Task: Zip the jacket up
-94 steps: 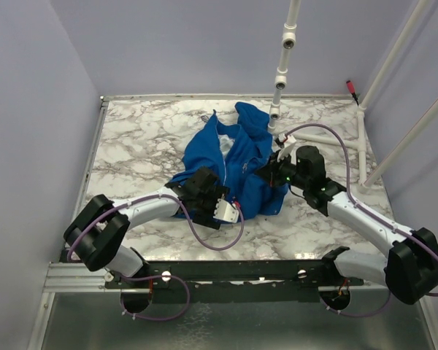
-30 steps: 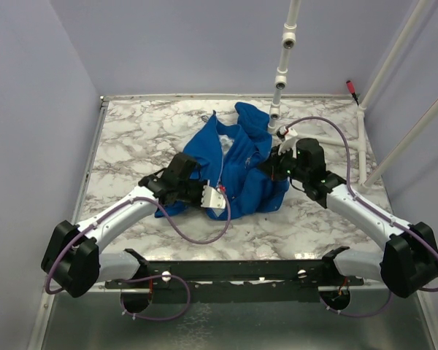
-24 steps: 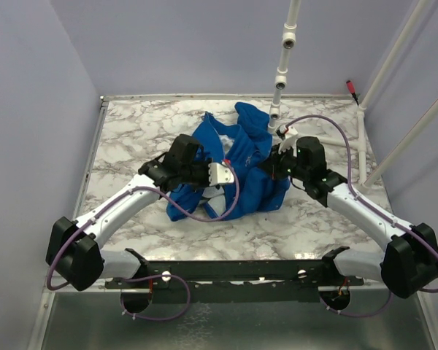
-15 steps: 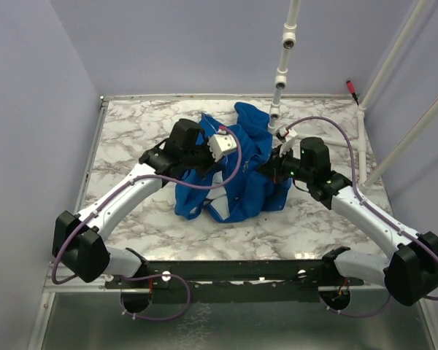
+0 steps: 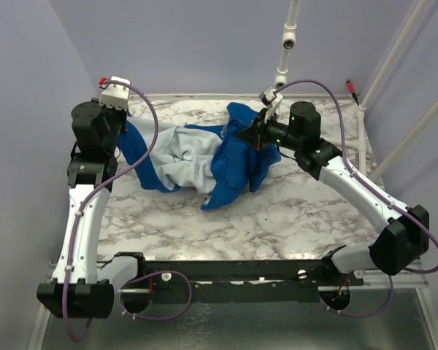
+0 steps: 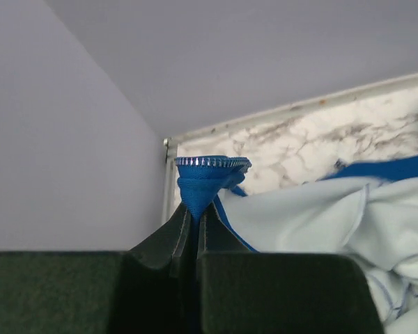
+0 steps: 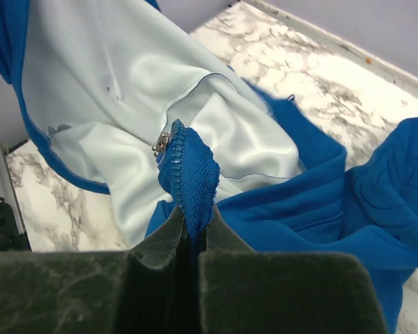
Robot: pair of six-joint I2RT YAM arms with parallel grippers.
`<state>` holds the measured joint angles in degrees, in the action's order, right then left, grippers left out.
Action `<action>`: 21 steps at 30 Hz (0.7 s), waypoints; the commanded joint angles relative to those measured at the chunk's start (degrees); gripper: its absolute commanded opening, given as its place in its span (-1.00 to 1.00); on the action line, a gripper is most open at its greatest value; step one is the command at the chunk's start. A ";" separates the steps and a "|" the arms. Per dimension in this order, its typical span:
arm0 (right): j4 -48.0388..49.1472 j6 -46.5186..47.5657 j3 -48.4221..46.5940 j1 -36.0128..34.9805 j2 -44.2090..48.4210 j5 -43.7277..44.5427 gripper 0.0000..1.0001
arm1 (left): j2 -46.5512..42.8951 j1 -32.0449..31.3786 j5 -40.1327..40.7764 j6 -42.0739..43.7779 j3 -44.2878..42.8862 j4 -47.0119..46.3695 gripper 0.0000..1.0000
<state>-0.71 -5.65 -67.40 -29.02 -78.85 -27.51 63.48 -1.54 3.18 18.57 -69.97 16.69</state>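
Observation:
The royal-blue jacket (image 5: 233, 160) hangs stretched open between my two arms, its pale grey-white lining (image 5: 182, 160) facing the camera. My left gripper (image 5: 124, 117) is at the far left, raised, shut on a blue zipper edge (image 6: 210, 167) of the jacket. My right gripper (image 5: 254, 135) is at the back right, shut on the other blue zipper edge (image 7: 191, 170), with the metal zipper slider (image 7: 161, 144) just beyond its tips. The lower part of the jacket droops onto the marble table (image 5: 292, 211).
A white pipe frame (image 5: 283, 51) stands behind the right gripper, with more white poles (image 5: 394, 109) at the right. Pale lavender walls close in the table on the left and back. Purple cables (image 5: 150, 124) loop off both wrists.
The left arm has swung far left and up, pulling its jacket edge with it. The jacket has spread open, lining exposed. The right gripper has lifted slightly toward the back.

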 commanded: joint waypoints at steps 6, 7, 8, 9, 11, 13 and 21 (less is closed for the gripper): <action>2.21 3.12 6.44 -1.57 5.74 -7.10 -0.99 | -6.84 -8.07 -37.44 -8.45 3.41 4.23 -1.00; 1.61 4.19 7.95 -1.53 7.33 -9.48 -0.99 | -6.46 -11.68 -35.99 -8.25 4.01 4.74 -1.00; 0.97 4.92 9.20 -1.57 8.66 -11.99 -0.99 | -5.99 -14.70 -35.04 -7.86 4.97 5.03 -1.00; 0.82 5.10 10.41 -1.52 9.94 -13.99 -0.99 | -5.77 -16.87 -35.02 -7.62 5.43 5.10 -1.00; 0.80 5.08 12.84 -1.50 11.80 -16.18 -0.99 | -4.11 -19.40 -36.85 -7.96 5.45 5.10 -1.00; 0.81 5.06 14.24 -1.48 13.10 -18.44 -0.99 | -1.87 -20.71 -38.83 -8.82 4.52 5.66 -1.00; -6.56 9.20 13.90 -1.48 13.95 -22.57 -0.99 | 3.91 -22.07 -44.84 -11.50 2.61 7.22 -1.00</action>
<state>-2.09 0.71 -51.88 -30.63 -65.06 -45.47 66.72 -22.90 -35.79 9.67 -65.01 23.29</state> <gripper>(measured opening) 0.041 0.028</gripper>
